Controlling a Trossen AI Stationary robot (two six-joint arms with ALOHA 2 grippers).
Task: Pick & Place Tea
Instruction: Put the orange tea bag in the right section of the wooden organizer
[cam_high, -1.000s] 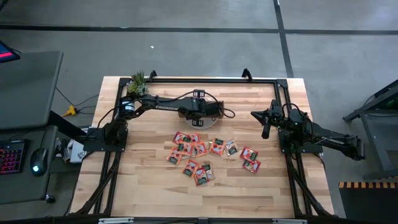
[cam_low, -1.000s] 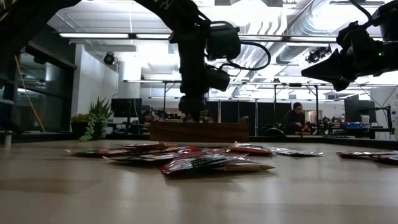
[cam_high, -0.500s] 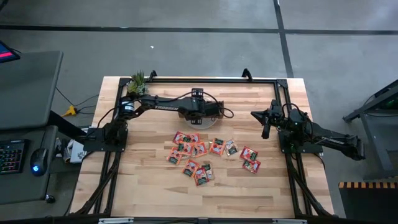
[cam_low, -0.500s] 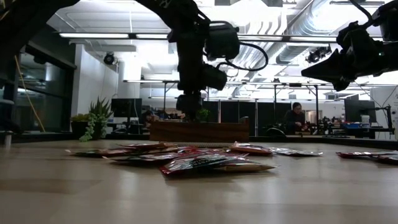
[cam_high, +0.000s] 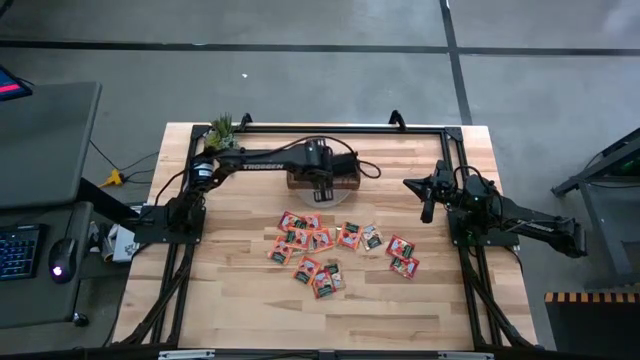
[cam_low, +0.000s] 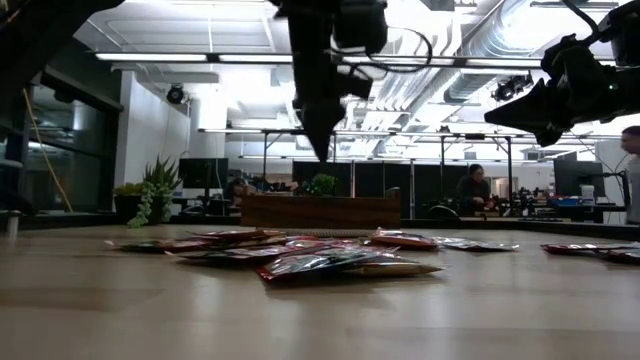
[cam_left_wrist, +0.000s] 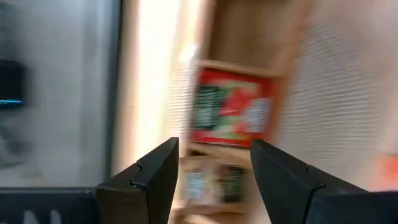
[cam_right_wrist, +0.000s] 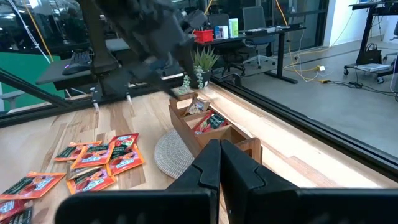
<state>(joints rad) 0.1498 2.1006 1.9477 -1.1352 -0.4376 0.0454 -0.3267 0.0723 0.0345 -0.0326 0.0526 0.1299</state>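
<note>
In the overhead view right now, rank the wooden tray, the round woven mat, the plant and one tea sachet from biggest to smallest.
1. Tray, though the left arm hides part of it.
2. Mat, mostly covered by the tray, so tray versus mat is unsure.
3. Plant.
4. Sachet, much smaller than the plant.

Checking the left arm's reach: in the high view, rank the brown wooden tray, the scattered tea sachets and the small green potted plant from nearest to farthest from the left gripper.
1. Brown wooden tray: directly under the open left gripper, table's far middle.
2. Red and orange tea sachets: spread on the table's middle, nearer the front.
3. Small green potted plant: far-left corner.
</note>
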